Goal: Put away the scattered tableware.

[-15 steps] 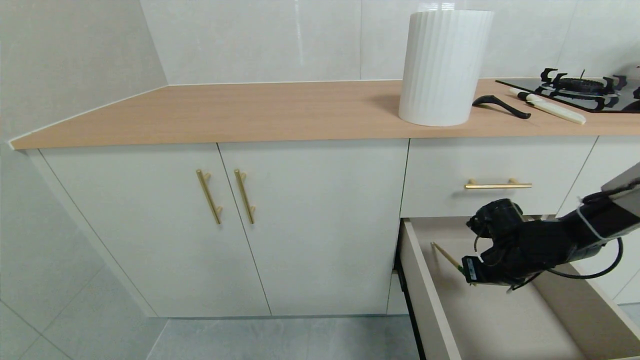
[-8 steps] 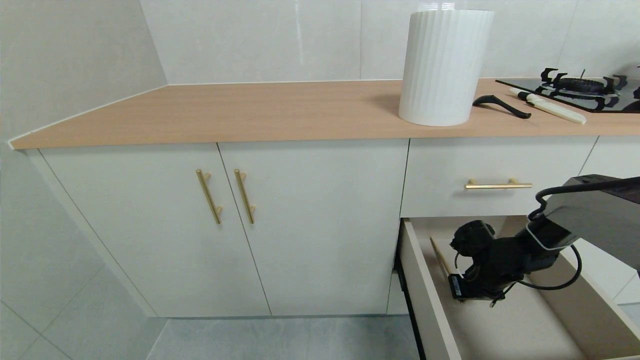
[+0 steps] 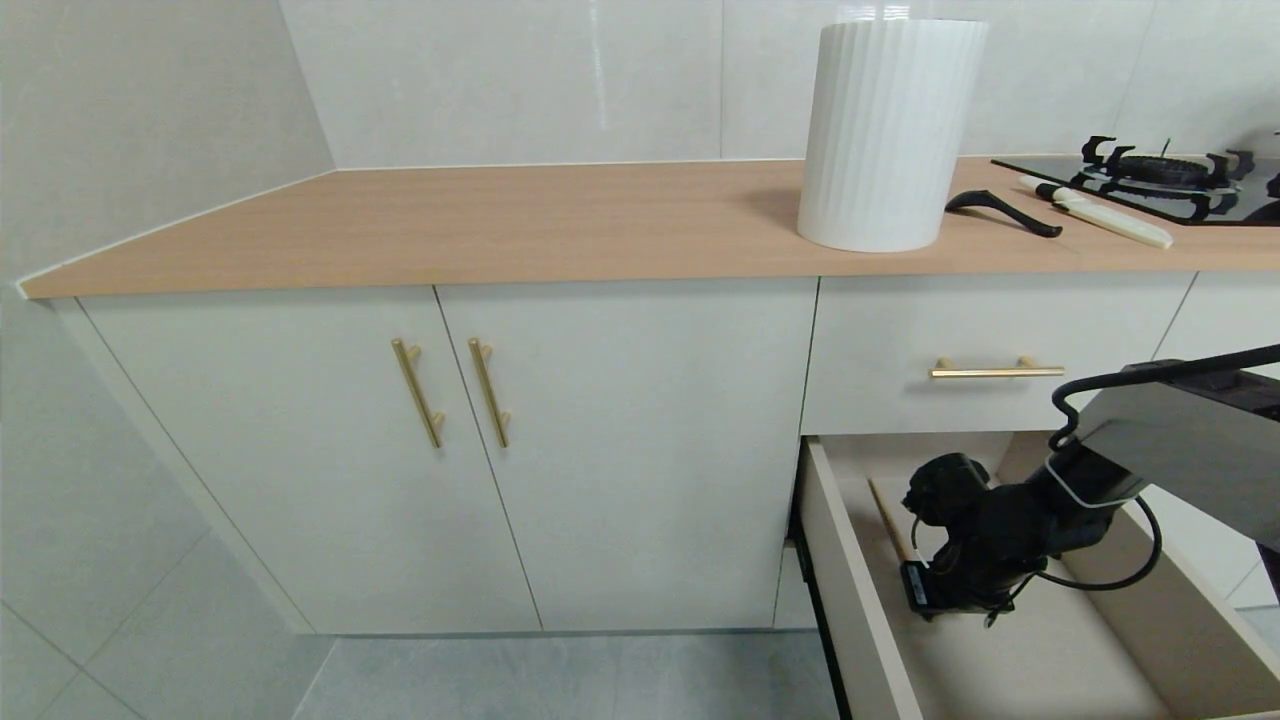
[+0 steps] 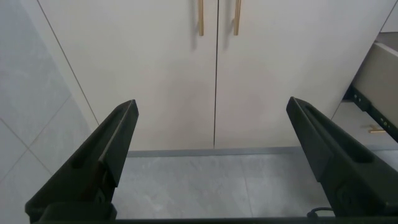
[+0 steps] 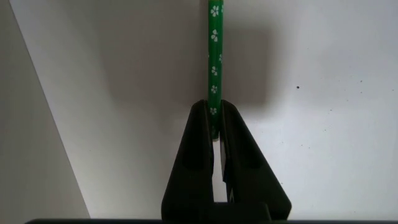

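- Right pincer [image 5: 214, 118] was clamped on a chopstick [image 5: 214, 50], green with small white flowers, wooden at its far end, low inside the open drawer [image 3: 850, 600].
- Left pincer [image 4: 211, 109] gaped wide before cabinet doors [image 4: 261, 74].

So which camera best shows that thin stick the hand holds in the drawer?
The right wrist view: the green, white-flowered stick runs straight out from the shut right hand, close up. The head view shows just its tan far end beside the wall of the open beige drawer. The left wrist view faces white cabinet doors.
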